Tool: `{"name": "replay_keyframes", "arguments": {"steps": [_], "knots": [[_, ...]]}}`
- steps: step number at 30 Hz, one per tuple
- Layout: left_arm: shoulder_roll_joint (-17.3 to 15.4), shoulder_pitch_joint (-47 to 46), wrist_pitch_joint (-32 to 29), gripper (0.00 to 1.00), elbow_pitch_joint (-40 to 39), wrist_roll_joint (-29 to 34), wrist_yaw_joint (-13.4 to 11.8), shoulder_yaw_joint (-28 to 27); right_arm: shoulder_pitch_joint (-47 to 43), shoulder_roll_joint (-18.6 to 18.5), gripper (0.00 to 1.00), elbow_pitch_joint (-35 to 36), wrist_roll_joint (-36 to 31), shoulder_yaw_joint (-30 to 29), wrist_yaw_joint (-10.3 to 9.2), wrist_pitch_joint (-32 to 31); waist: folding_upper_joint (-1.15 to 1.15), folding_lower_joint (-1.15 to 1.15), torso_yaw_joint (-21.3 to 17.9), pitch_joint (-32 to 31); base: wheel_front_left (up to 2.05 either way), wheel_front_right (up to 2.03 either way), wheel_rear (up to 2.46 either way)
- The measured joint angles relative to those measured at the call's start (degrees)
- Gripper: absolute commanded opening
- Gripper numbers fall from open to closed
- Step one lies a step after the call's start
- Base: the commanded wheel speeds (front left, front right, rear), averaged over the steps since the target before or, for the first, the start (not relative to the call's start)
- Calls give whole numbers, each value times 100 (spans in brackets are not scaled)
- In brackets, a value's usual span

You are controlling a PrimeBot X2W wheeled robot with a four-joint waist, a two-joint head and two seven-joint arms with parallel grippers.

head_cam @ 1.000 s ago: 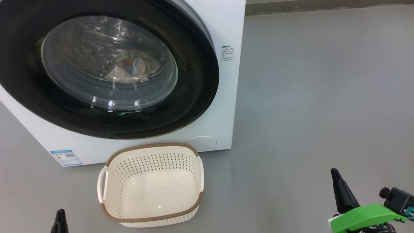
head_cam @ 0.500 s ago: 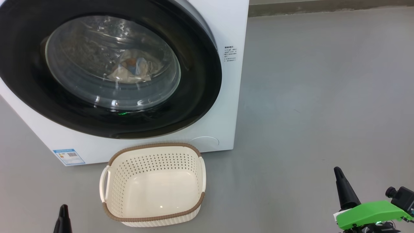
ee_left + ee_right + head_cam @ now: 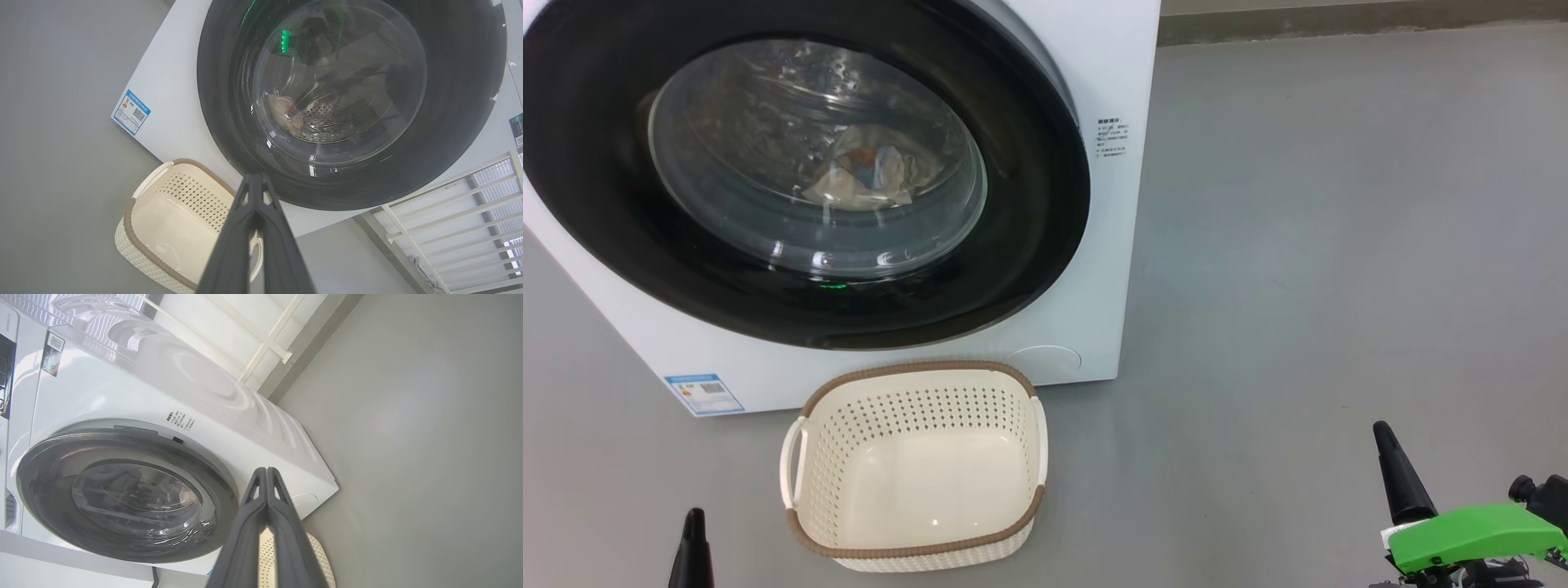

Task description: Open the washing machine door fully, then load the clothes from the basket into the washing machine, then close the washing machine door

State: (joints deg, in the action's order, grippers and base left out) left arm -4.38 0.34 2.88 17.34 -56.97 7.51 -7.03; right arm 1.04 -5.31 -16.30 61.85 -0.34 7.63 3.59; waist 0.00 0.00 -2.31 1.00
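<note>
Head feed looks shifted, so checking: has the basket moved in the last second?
No. The basket sits the same against the blue label on the washing machine; everything in the head view slid right together: the camera moved, not the basket.

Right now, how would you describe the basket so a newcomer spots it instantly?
Find the big white washing machine with its round black-rimmed door shut. On the grey floor just before its base sits the basket, small, rectangular and empty. Cream perforated walls, a brown woven-look rim and white side handles set it apart.
</note>
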Motion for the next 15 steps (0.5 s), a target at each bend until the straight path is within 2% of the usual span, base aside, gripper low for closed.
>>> {"name": "replay_keyframes", "arguments": {"steps": [15], "knots": [[45,-92,-246,0,-40,-894,0,55,79,51,0,21,749,-160,-15,-210,0,0,59,-21,0,0,0]]}}
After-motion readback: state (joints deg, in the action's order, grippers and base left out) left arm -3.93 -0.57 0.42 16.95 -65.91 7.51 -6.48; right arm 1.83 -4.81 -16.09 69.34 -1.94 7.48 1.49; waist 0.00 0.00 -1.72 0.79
